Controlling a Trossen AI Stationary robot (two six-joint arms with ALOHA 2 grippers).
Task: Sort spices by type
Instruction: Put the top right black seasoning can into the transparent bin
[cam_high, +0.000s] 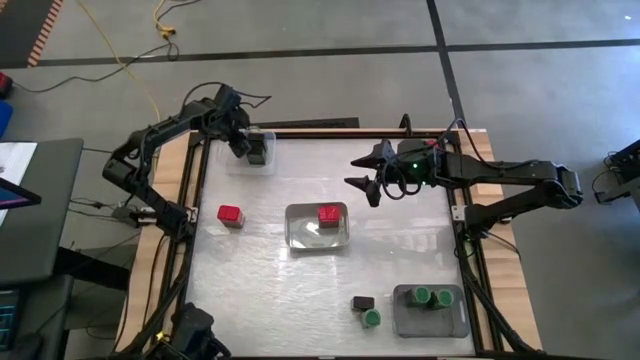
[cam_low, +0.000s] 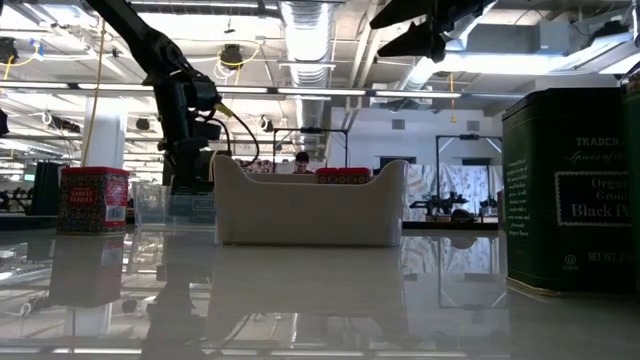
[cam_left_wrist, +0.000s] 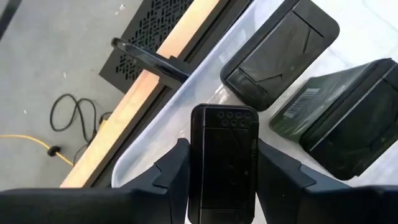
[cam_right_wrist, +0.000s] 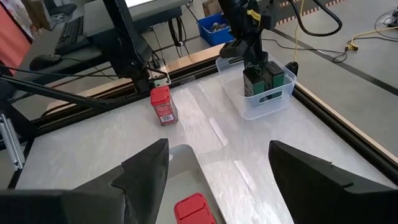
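The left gripper (cam_high: 250, 150) hangs over a clear tray (cam_high: 262, 163) at the far left corner of the table (cam_high: 260, 290). In the left wrist view its fingers (cam_left_wrist: 168, 177) stand partly apart with a black spice box (cam_left_wrist: 224, 162) between them; the fingers sit close against the box's sides, though whether they press on it is hard to make out, and the bottom of the box is cut off. Two more black boxes (cam_left_wrist: 280, 53) lie in the same tray just beyond it, one of them running off the picture's edge.

The right gripper (cam_high: 366, 172) hovers high over the far middle of the table, its fingers (cam_right_wrist: 146, 171) spread wide and holding nothing.

A red-capped spice jar (cam_high: 231, 215) stands alone on the left part of the table. Another red jar (cam_high: 328, 214) sits in the grey tray (cam_high: 316, 236) at the centre; from the low view only its cap peeks over the tray wall. At the near right, two green-capped jars (cam_high: 432, 297) stand in a dark tray (cam_high: 430, 318), and just beside that tray on the bare table a small black box (cam_high: 363, 302) and a green-capped jar (cam_high: 371, 318) sit close together, whether touching I cannot tell.

In the low view a large dark tin (cam_low: 565, 190) fills the right side and is cut off by the frame, so only part of its label can be read.
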